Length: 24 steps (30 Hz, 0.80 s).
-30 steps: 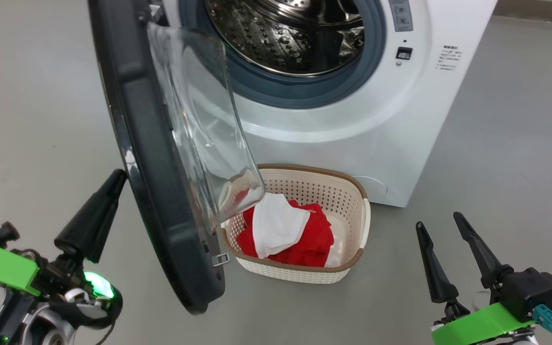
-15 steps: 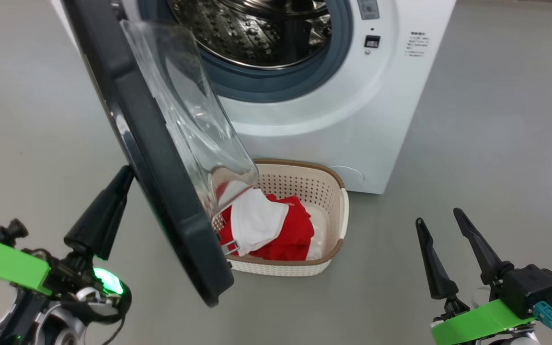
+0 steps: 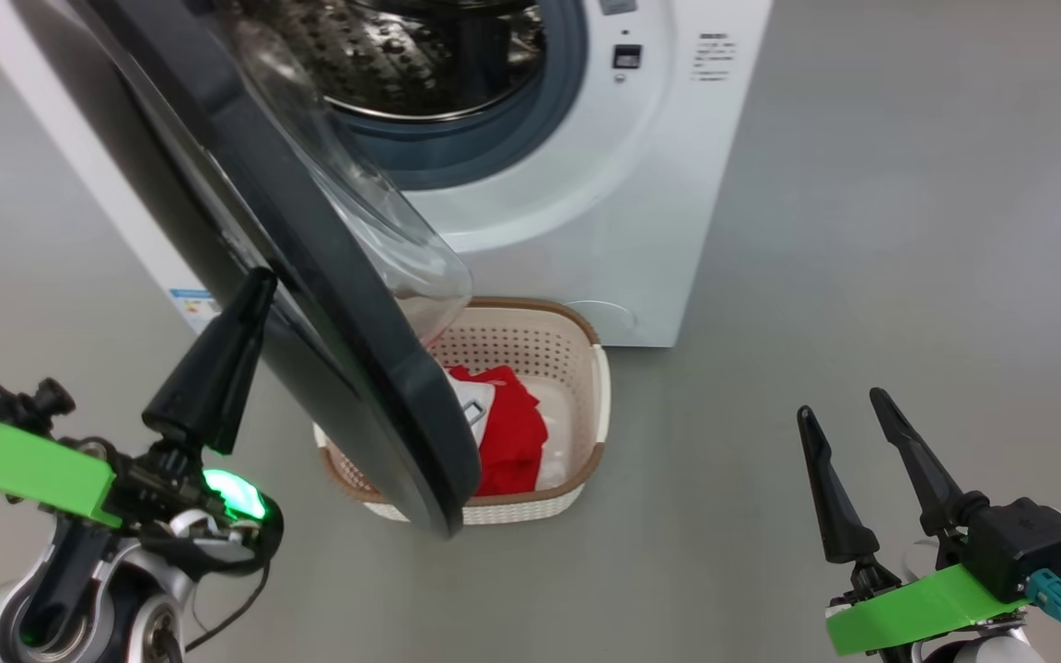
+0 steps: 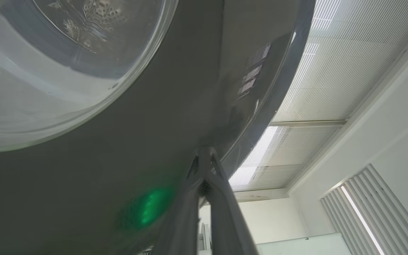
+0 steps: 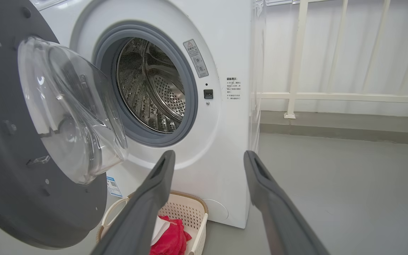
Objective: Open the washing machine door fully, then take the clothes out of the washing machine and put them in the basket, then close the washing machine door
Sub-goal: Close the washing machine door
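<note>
So the left gripper point(image 3: 254, 285) is pinched together, tip right up against the outside of the half-open washing machine door point(image 3: 355, 350). The right gripper point(image 3: 839, 405) is spread wide, holding nothing. The clothes point(image 3: 507, 433) are in the basket point(image 3: 590, 405) on the floor, just in front of the washing machine point(image 3: 586, 212).

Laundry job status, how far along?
Done: the drum looks empty; red and white clothes sit in the basket. In hand: the shut left gripper is at the outer face of the washing machine door, likely to push it closed. Left: the door stands partly open. The right gripper hangs open, idle.
</note>
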Motion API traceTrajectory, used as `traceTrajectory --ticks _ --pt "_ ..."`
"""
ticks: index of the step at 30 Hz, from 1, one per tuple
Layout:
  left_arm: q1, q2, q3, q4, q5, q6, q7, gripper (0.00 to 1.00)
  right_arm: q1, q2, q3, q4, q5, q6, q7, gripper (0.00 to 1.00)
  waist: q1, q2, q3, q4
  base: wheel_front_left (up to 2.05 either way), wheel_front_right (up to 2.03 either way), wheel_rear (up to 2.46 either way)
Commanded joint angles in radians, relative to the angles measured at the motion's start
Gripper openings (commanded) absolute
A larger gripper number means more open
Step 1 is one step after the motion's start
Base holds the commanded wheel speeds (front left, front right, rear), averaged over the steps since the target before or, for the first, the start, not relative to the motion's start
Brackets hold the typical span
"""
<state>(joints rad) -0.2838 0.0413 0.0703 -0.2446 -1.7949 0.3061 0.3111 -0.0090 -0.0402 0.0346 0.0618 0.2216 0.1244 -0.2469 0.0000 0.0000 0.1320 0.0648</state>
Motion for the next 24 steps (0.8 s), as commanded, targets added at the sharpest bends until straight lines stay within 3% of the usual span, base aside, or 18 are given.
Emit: traceTrajectory --ticks 1,15,24 --pt "-0.045 0.010 0.016 -0.020 -0.011 -0.020 -0.009 0.00 -0.037 -0.010 0.023 -0.021 0.013 0.006 -0.010 1.00 0.0000 0.0000 0.004 -0.036 0.00 0.00 0.00" --pt "-0.136 0.009 -0.002 0.033 -0.050 -0.074 -0.127 0.00 -0.054 -0.010 0.018 -0.027 0.040 0.006 -0.014 1.00 0.0000 0.0000 0.053 -0.142 0.00 0.00 0.00" --pt "-0.249 0.009 -0.027 0.114 -0.014 -0.040 -0.182 0.00 -0.078 -0.010 0.028 -0.039 0.042 0.006 -0.015 1.00 0.0000 0.0000 0.094 -0.189 0.00 0.00 0.00"
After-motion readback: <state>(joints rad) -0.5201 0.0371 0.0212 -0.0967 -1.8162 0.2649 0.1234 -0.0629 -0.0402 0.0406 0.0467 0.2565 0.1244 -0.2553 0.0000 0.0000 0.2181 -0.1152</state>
